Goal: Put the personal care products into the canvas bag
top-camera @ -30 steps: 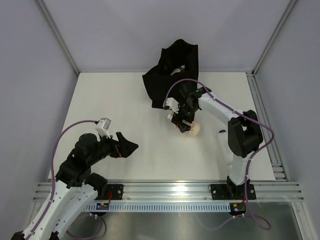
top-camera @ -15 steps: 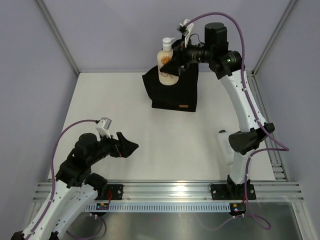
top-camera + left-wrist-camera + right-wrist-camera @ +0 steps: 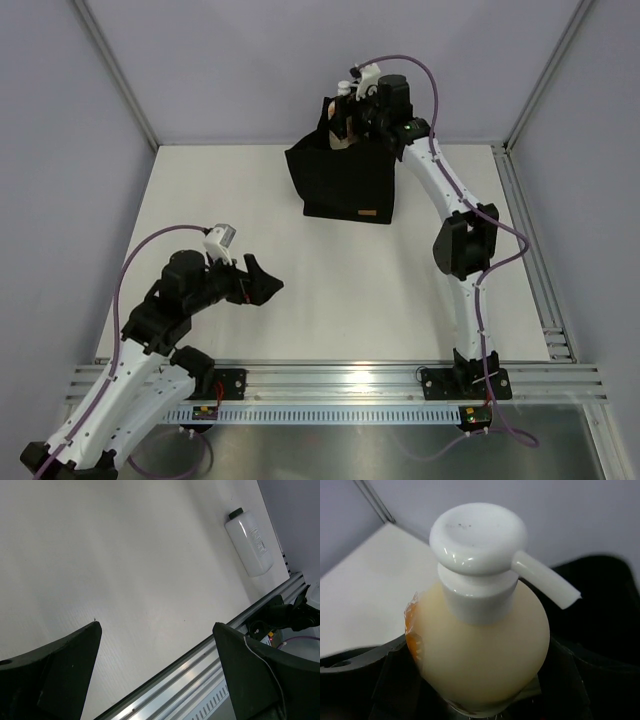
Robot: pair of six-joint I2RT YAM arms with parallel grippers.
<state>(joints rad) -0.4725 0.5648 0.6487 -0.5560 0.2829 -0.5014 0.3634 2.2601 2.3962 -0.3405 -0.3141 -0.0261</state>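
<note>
Cream pump bottle (image 3: 480, 645) sits pinched in the right gripper (image 3: 347, 122), at the mouth of the black canvas bag (image 3: 340, 190). We cannot see inside the bag, and the top view barely shows the bottle. Left gripper (image 3: 155, 630) hangs spread wide over the table (image 3: 220, 200). Only its wrist view shows 1 flat white bottle (image 3: 249, 542), lying near the rail (image 3: 190, 675).

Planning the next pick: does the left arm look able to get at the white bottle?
Probably yes. The left gripper is open and empty, and only bare table lies between it and the white bottle, lying flat near the rail. It looks far, so reach is uncertain.
</note>
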